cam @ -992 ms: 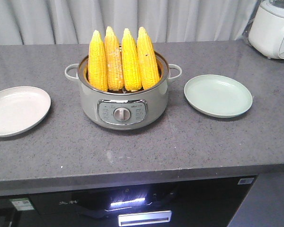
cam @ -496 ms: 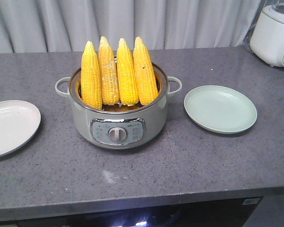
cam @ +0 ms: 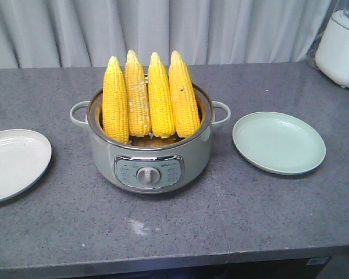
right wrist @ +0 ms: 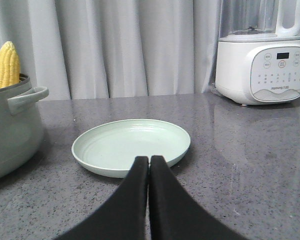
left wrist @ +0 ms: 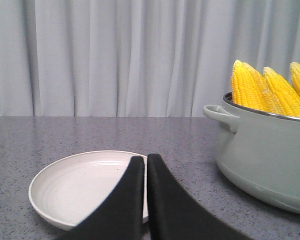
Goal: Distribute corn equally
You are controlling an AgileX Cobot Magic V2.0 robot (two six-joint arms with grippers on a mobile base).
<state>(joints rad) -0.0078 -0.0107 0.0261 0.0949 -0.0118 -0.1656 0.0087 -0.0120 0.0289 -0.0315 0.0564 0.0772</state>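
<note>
Four husked cobs of bright yellow corn stand upright, tips up, packed side by side in a round grey-green electric pot at the middle of the speckled grey stone bench. None has been shared out yet. A shallow white plate lies bare to the pot's left and a pale green plate to its right. The left gripper hangs low by the white plate and the right gripper by the green one, both clenched tight on nothing.

The cobs lean on one another, so lifting one could tip its neighbours or drag them out. A tapered, slick cob may slide from the jaws, or roll off a shallow plate if it is released off-centre.
</note>
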